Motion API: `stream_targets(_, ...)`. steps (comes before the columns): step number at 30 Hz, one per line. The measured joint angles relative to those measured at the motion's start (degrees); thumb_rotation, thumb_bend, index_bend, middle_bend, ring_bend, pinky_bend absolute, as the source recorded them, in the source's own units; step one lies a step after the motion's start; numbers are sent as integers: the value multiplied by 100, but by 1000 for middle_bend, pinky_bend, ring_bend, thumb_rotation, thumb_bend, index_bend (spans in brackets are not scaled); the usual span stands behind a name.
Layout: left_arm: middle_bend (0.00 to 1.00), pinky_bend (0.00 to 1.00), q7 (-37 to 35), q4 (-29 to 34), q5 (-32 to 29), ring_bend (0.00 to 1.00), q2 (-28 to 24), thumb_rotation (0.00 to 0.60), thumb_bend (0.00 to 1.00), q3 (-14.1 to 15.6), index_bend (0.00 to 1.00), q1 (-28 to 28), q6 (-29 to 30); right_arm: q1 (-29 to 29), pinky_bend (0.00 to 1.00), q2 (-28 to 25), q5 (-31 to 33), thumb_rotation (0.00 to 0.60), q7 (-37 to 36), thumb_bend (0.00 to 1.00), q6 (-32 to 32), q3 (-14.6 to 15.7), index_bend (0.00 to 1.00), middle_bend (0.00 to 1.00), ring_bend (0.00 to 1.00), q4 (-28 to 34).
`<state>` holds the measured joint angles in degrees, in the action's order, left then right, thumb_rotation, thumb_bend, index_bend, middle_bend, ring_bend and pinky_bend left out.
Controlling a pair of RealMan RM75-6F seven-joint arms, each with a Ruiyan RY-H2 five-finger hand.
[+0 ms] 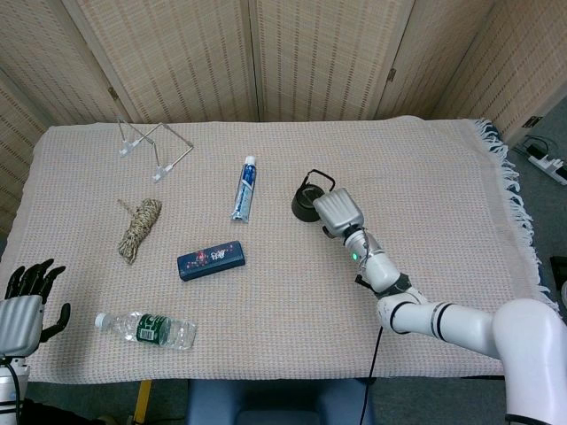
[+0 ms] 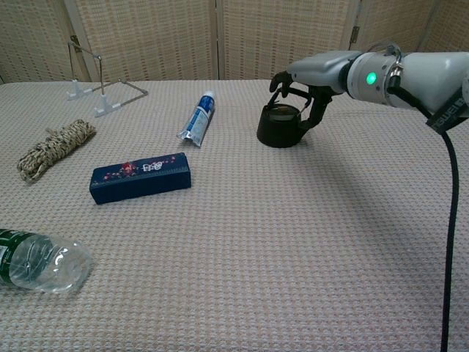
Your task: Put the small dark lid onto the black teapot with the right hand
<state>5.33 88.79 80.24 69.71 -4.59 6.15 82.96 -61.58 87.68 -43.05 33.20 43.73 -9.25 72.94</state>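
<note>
The black teapot (image 1: 304, 204) (image 2: 278, 129) stands upright on the cloth at mid-table, its wire handle raised. The small dark lid (image 2: 281, 112) sits in the teapot's top opening. My right hand (image 1: 337, 212) (image 2: 314, 86) hovers just right of the pot, fingers (image 2: 317, 111) hanging apart beside the pot's spout side and holding nothing. The head view shows the back of this hand covering the pot's near right edge. My left hand (image 1: 24, 299) hovers at the table's near left corner, fingers spread and empty; the chest view does not show it.
A toothpaste tube (image 1: 245, 188) (image 2: 197, 120) lies left of the teapot. Nearer lies a dark blue case (image 1: 211, 259) (image 2: 140, 177). A rope bundle (image 1: 140, 227), a water bottle (image 1: 146, 328) and a wire stand (image 1: 155, 146) occupy the left side.
</note>
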Motion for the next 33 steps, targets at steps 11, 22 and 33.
stream_targets(11, 40, 0, -81, -78, -47, 48, 4, 600, 428, 4, 137, -53, 40, -73, 842, 257, 73, 600, 49, 341, -147, 107, 128, 233, 813, -218)
stream_targets(22, 40, 0, -143, -160, -39, 48, 24, 600, 428, -21, 137, 3, -24, 69, 842, 79, -184, 600, -93, 342, 180, 108, 128, 238, 802, 102)
stream_targets(33, 40, 0, -208, -253, 63, 48, 92, 600, 428, -53, 88, 101, -47, 1627, 305, -1614, -1030, 600, -791, 341, 2043, 445, 128, 203, 303, 2171)
